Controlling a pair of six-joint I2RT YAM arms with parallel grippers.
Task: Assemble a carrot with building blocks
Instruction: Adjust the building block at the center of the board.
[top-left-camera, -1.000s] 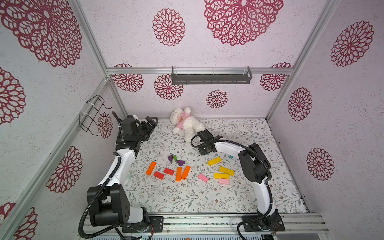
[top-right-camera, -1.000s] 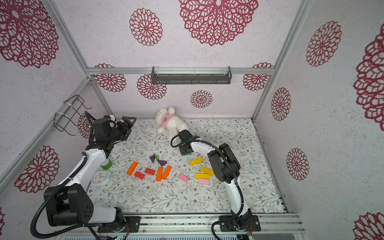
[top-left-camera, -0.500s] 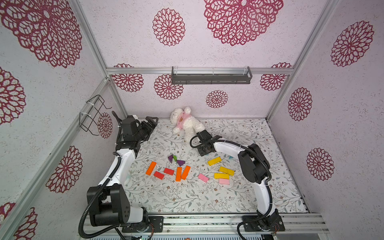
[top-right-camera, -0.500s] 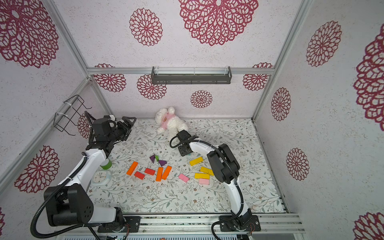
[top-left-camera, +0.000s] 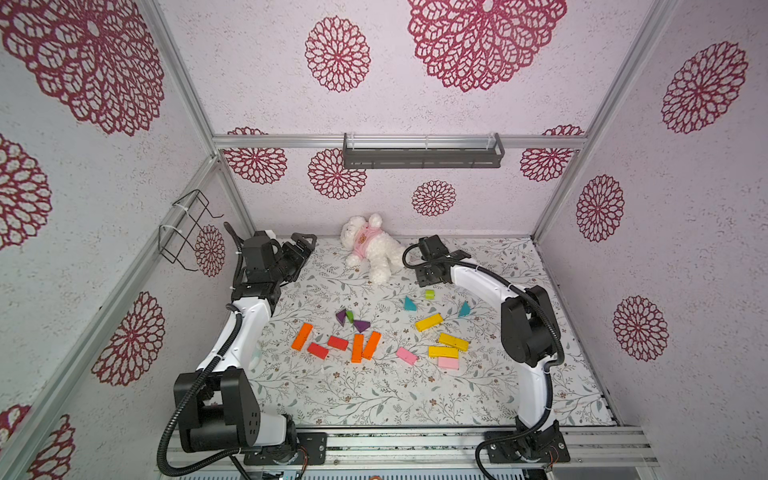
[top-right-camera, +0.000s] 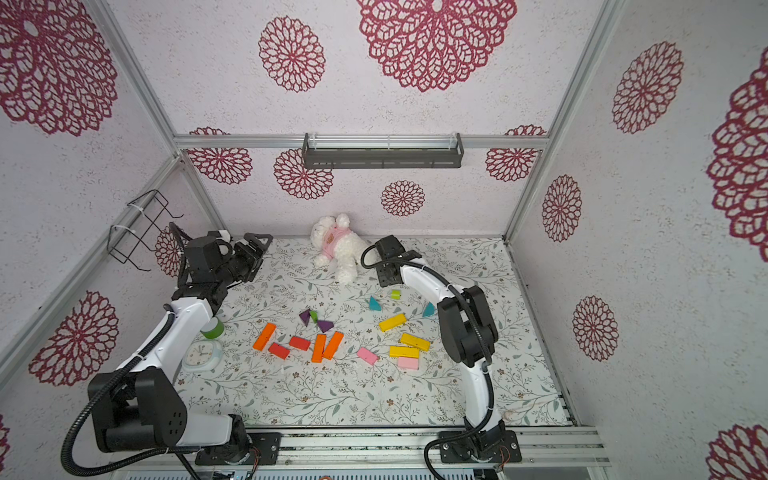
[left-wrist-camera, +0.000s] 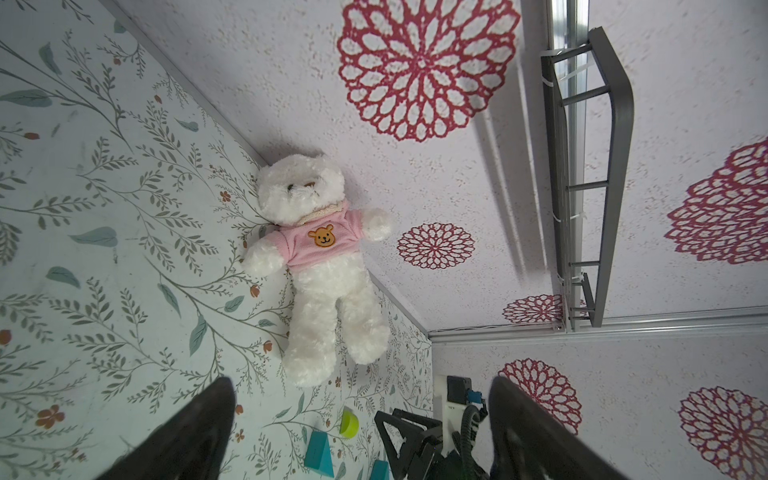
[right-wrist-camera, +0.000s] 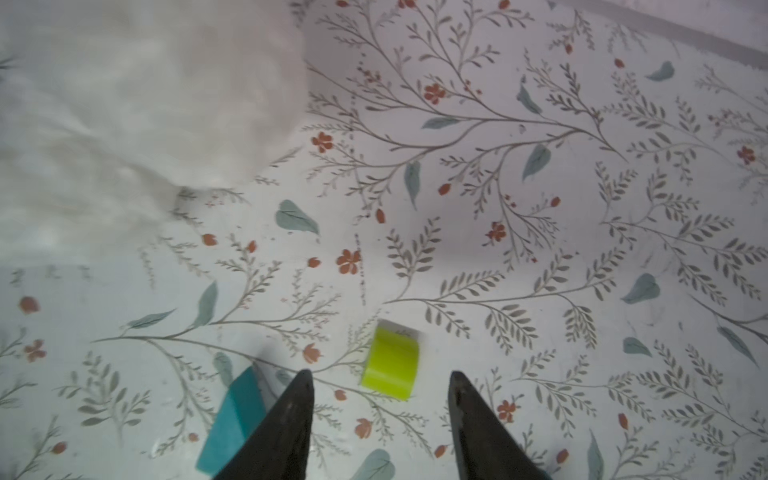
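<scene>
Nearest you, two pink bars (top-left-camera: 407, 356) lie flat on the counter (top-left-camera: 374, 399). Three yellow bars (top-left-camera: 443, 352) sit just behind them on the right-arm side. Their long axes run mostly across the counter, and the farthest one is tilted.

Towards the left-arm side you have three orange bars (top-left-camera: 357, 348). Two lie side by side and touching, long axes pointing away from you with a slight lean to the right. The third lies apart, leaning the same way. Two red bars (top-left-camera: 338, 343) sit crosswise between them. Beside the left arm stand a small clock (top-right-camera: 202, 354) and a green cup (top-right-camera: 212, 328).

Just beyond, two purple triangles (top-left-camera: 361, 325) flank one small green triangle (top-left-camera: 350, 316). Farther out are two teal triangles (top-left-camera: 409, 303) and a lime-green cylinder (right-wrist-camera: 390, 361), lying on its side.

Your right pincer (right-wrist-camera: 380, 374) points down by that cylinder, jaws spread and gripping nothing, with one teal triangle just beside a finger. Your left pincer (left-wrist-camera: 360, 380) is spread wide and empty, raised near the left wall.

The white plush bear (top-left-camera: 370, 249) lies by the back wall, its foot close to the right pincer.
</scene>
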